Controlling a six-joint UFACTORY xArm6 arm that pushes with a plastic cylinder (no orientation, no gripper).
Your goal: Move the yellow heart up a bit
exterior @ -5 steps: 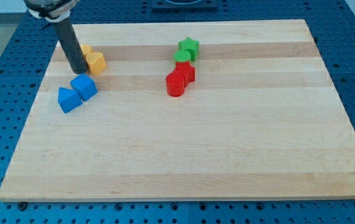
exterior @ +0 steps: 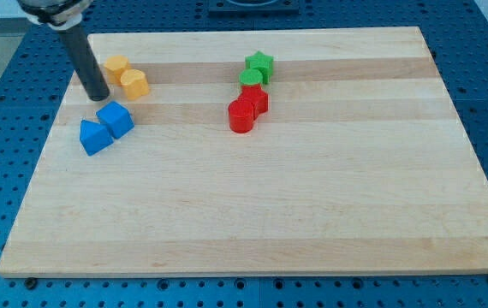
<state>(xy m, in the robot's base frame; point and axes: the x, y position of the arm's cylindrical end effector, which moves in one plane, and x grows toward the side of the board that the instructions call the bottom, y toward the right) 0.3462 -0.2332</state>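
Camera view: my tip (exterior: 98, 96) rests on the wooden board (exterior: 252, 214) near its upper left, just left of two yellow blocks, the lower one likely the yellow heart and the upper one beside it, shapes hard to tell, tip touching neither; no hand here, just a bare rod gripping nothing. Below the tip sit a blue block (exterior: 116, 118) and a blue triangular block (exterior: 95, 137) touching; toward the top middle, a green star (exterior: 259, 64), green block (exterior: 251, 79), red block (exterior: 256, 100) and red cylinder (exterior: 241, 116) cluster together.
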